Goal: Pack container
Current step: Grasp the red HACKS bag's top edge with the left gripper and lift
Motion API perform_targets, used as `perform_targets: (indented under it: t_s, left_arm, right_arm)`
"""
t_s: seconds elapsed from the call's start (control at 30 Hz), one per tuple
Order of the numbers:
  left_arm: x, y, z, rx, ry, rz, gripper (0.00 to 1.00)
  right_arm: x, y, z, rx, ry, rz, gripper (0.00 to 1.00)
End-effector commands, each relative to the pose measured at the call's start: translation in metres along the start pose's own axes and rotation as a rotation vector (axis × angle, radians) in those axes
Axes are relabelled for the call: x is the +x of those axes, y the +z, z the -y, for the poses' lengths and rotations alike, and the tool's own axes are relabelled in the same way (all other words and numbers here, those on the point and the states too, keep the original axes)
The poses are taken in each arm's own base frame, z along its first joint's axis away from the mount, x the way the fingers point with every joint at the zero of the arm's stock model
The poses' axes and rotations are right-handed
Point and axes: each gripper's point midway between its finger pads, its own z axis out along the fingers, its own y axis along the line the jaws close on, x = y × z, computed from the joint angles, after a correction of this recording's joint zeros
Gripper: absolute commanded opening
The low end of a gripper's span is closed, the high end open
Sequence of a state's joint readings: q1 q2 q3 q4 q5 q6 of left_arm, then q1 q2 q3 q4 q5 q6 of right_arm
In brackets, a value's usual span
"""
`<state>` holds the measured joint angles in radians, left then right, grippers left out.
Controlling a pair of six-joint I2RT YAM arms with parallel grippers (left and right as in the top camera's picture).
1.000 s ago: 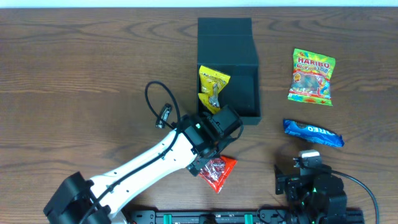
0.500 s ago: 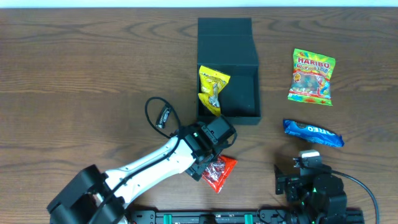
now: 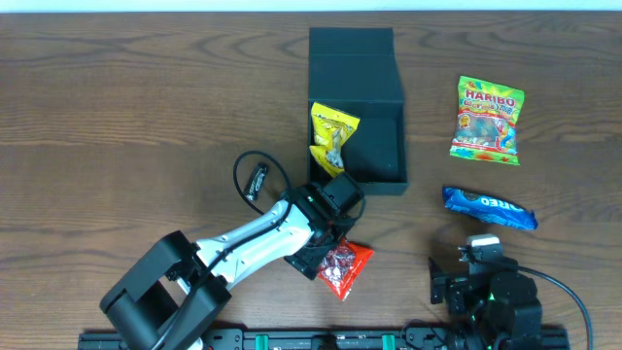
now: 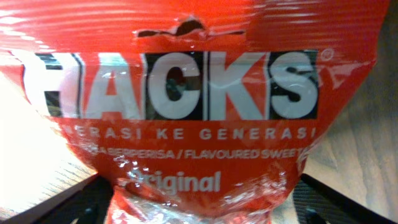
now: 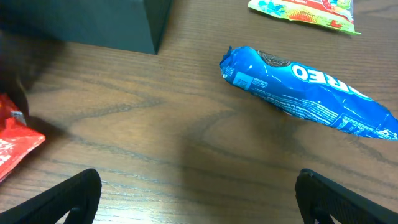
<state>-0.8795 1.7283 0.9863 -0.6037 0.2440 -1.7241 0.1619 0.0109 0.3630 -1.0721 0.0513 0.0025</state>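
The container (image 3: pixel 374 160), a dark teal-black box with its flap lid open at the back, stands at the table's centre and holds a yellow packet (image 3: pixel 332 136). A corner of the box also shows in the right wrist view (image 5: pixel 87 22). My left gripper (image 3: pixel 328 253) is low over a red Hacks packet (image 3: pixel 348 270) just in front of the box. In the left wrist view the packet (image 4: pixel 199 93) fills the frame and the fingers (image 4: pixel 199 211) sit apart on either side of its lower end. My right gripper (image 5: pixel 199 193) is open and empty over bare wood.
A blue Oreo packet (image 3: pixel 489 207) lies right of the box and shows in the right wrist view (image 5: pixel 311 90). A Haribo bag (image 3: pixel 488 121) lies behind it. The right arm's base (image 3: pixel 486 292) is at the front right.
My left arm has come down over the red packet. The right arm has not moved.
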Motion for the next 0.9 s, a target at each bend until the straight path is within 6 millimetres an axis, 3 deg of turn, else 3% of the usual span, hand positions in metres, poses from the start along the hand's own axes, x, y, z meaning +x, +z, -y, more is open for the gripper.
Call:
perform_targets:
  t_s: [0.0,0.17,0.37,0.5,0.57,0.73,0.87]
  left_arm:
    - [-0.0011,0.0058,-0.0062,-0.027,0.004,-0.006,0.86]
    - [-0.0010,0.0058,-0.0062,-0.027,0.004,-0.007,0.77]
    - [0.0001,0.0058,-0.0064,-0.028,0.003,-0.013,0.43]
    - [0.0010,0.0057,-0.0067,-0.030,0.004,-0.019,0.36]
    - [0.0034,0.0057,-0.0071,-0.032,0.004,-0.033,0.26]
    - [0.0045,0.0056,-0.0074,-0.034,0.004,-0.039,0.27]
    - [0.0045,0.0056,-0.0075,-0.034,0.004,-0.039,0.19]
  right_arm:
    - [0.0023,0.0010,-0.0007,-0.004,-0.008,-0.005,0.99]
    - [0.0023,0.0010,-0.0007,-0.004,-0.008,-0.005,0.99]
    - [0.0023,0.0010,-0.0007,-0.004,-0.008,-0.005,0.99]
    - [0.0023,0.0010,-0.0007,-0.004,-0.008,-0.005,0.99]
    - [0.0023,0.0010,-0.0007,-0.004,-0.008,-0.005,0.99]
    - [0.0023,0.0010,-0.0007,-0.004,-0.008,-0.005,0.99]
    - [0.0023,0.0010,-0.0007,-0.004,-0.008,-0.005,0.99]
